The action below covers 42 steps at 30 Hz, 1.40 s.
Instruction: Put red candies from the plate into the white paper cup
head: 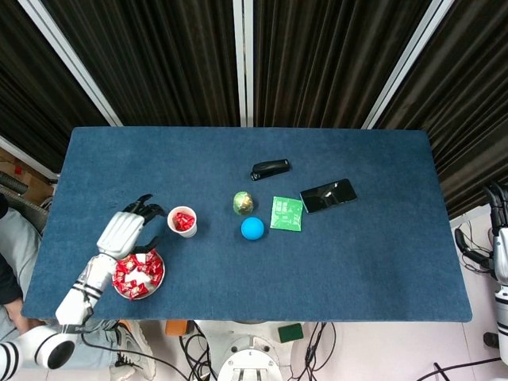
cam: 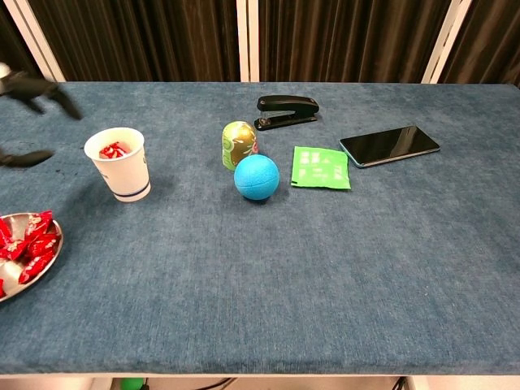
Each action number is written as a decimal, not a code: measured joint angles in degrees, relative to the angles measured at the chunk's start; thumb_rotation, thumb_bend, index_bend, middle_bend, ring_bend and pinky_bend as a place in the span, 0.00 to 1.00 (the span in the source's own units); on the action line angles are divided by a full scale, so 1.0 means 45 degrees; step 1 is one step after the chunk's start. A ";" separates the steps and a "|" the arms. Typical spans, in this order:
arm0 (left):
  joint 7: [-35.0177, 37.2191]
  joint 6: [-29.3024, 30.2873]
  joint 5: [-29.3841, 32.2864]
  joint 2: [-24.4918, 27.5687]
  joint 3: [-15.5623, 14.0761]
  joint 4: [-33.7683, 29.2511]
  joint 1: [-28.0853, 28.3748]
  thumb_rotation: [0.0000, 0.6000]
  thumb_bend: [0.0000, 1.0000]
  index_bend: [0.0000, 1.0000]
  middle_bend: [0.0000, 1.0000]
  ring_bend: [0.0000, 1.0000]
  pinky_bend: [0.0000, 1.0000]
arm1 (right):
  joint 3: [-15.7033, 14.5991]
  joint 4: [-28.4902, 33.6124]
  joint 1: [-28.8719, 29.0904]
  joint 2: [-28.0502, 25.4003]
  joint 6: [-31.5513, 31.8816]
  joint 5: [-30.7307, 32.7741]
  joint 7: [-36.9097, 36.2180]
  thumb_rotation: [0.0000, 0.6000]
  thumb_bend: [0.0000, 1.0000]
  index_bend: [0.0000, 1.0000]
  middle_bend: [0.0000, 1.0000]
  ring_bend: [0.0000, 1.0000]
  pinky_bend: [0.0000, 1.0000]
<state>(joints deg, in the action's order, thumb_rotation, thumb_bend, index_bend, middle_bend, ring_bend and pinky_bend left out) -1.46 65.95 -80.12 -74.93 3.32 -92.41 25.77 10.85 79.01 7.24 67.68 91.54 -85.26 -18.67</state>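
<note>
Hovering empty left hand [head: 123, 231], candies in cup [head: 183, 221]

From high overhead we look straight down on the whole blue table [head: 317, 262]; from chest height at its near edge we look across it, closer in, sharing the tabletop [cam: 325, 268]

No readable text anywhere on the table. The green packet [cam: 321, 167], right of the blue ball [cam: 257, 176], carries white print, too small to make out. The white paper cup [cam: 120, 163] on the left shows only a plain blue band near its base. The red candies [head: 139, 271] on the plate [head: 129, 294] have white marks on their wrappers, illegible.
</note>
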 measured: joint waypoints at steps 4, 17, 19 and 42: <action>-0.0199 0.0629 -0.0142 0.0502 -0.0761 -0.0452 -0.0861 1.00 0.32 0.32 0.26 0.06 0.21 | -0.0019 0.0000 0.0034 0.0045 -0.0053 -0.0016 0.0020 1.00 0.35 0.00 0.00 0.00 0.00; -0.0351 0.1602 -0.0107 -0.0076 -0.1513 0.0449 -0.2356 1.00 0.32 0.37 0.23 0.06 0.21 | -0.0044 0.0137 0.0064 0.0055 -0.0004 -0.0104 0.0213 1.00 0.35 0.00 0.00 0.00 0.00; -0.0578 0.1609 -0.0017 -0.0255 -0.1525 0.0578 -0.2457 1.00 0.32 0.38 0.22 0.06 0.21 | -0.0055 0.0156 0.0045 0.0051 0.0000 -0.0091 0.0232 1.00 0.35 0.00 0.00 0.00 0.00; -0.2008 0.0451 0.0791 -0.0946 -0.1243 0.1223 -0.2380 1.00 0.30 0.40 0.22 0.06 0.21 | -0.0061 0.0039 0.0034 0.0109 -0.0044 -0.0017 0.0185 1.00 0.35 0.00 0.00 0.00 0.00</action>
<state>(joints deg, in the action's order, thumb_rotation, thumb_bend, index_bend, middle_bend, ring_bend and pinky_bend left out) -10.49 67.97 -76.56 -79.19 -2.27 -86.91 15.06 10.57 79.18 7.39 68.17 91.34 -85.34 -17.84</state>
